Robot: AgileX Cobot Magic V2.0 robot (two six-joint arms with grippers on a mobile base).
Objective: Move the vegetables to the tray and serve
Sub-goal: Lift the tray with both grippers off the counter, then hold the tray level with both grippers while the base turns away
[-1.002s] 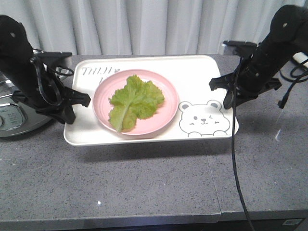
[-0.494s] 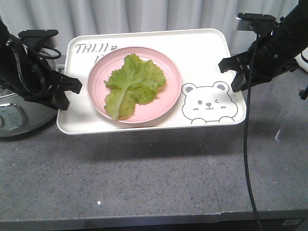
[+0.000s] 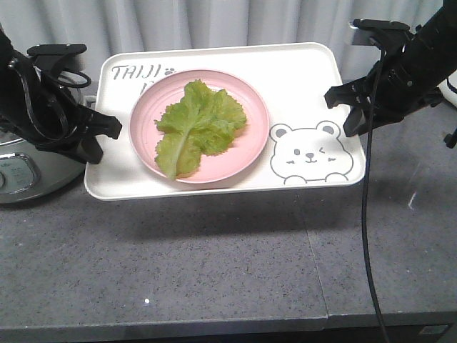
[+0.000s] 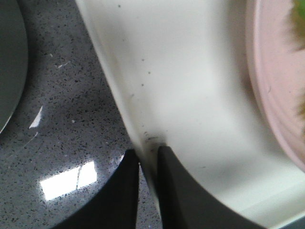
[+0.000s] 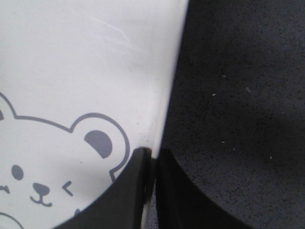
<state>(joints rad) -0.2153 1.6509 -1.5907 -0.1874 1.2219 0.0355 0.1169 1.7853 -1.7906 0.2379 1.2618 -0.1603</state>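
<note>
left gripper (image 4: 147, 155) clamped on tray (image 3: 300, 78) rim at left short edge. right gripper (image 5: 151, 155) pinches rim beside bear drawing (image 3: 310, 153). tray now clear of counter (image 3: 214, 264), shadow beneath; higher than a second ago, unmoved over last half second. lettuce leaf (image 3: 200, 125) on pink plate (image 3: 250, 153) on tray, unshifted. transfer looks done; serving carry likely next.

Grey stone counter before pale curtains.
The counter (image 3: 214, 271) is dark grey and speckled, with a seam (image 3: 318, 264) running front to back, right of the middle. Pleated whitish curtains (image 3: 214, 25) hang close behind it. A silver cooker (image 3: 21, 179) sits at the left edge. A light patch (image 4: 66, 181) glints on the polished stone.
</note>
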